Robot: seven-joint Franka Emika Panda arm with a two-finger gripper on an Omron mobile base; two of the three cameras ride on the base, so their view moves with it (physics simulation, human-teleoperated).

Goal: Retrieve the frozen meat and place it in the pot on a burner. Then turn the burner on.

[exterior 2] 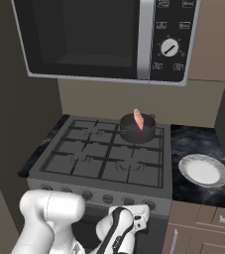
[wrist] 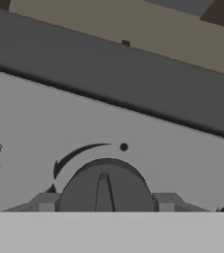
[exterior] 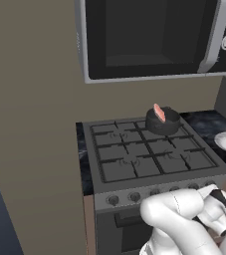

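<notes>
You are looking at a grey stove [exterior: 149,159] sitting between dark marbled tabletop [exterior 2: 193,141] sections, with a black microwave [exterior 2: 104,39] hanging above it and a white round plate [exterior 2: 203,170] lying on the tabletop to the stove's right. A row of knobs [exterior: 134,196] is running along the stove's front panel, and your white arm is reaching low in front of that panel.

The pot [exterior 2: 138,128] is sitting on the rear right burner [exterior: 165,130], and the frozen meat [exterior 2: 139,119] is standing tilted inside it, its upper edge poking above the rim. The plate is carrying nothing.

In the hand view, your fingers [wrist: 106,203] are sitting on either side of one round knob [wrist: 106,185], one tip [wrist: 46,203] at its left and the other at its right, partly spread and right against its sides. You cannot tell whether they are squeezing it. The knob's pointer is aiming up toward a dot, with numbers printed to the left.
</notes>
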